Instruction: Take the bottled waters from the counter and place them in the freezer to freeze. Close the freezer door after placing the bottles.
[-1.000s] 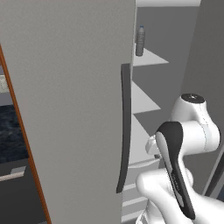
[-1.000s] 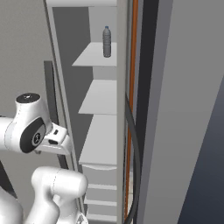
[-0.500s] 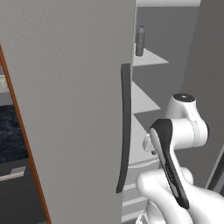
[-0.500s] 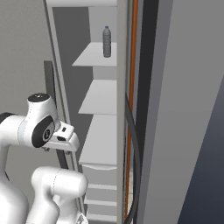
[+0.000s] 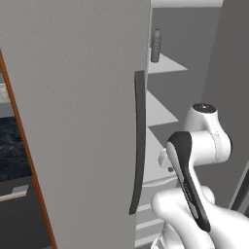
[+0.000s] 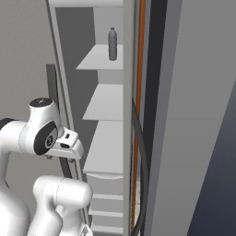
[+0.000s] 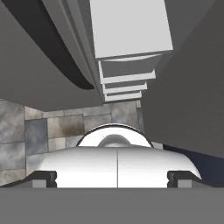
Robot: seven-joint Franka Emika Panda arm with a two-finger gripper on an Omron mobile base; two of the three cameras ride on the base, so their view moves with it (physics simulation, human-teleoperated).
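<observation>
Tool: the two-finger gripper (image 7: pixel 113 177) on the white arm is standing with its jaws spread fully apart, released and carrying nothing
Tool position: the gripper is hanging low in front of the open compartment of the tall matte grey freezer (image 6: pixel 60 55), facing its lower white shelves (image 6: pixel 106 147)
Bottle in store: the small grey-clear plastic bottle with the dark blue cap (image 5: pixel 155 46) is standing upright on the top shelf, well above the gripper and deeper inside
Second bottle: its place cannot be told from these views; the black marbled counter (image 5: pixel 14 146) is lying far off to the gripper's left, beyond the closed left-hand grey panel (image 5: pixel 73 97)
Door: the flat grey freezer door (image 6: pixel 193 92) is standing swung open on the gripper's right
Door handle: the long dark bar handle (image 6: pixel 144 175) is running vertically along the door's near edge, on the side facing away from the gripper
Governing relation: the door is lying to the right of the gripper with its long axis upright, so any closing push would be travelling from right to left across the opening
Judged step: one bottle is placed and the door is not yet shut
Risk: the arm is occupying the gap the door would be sweeping through
</observation>
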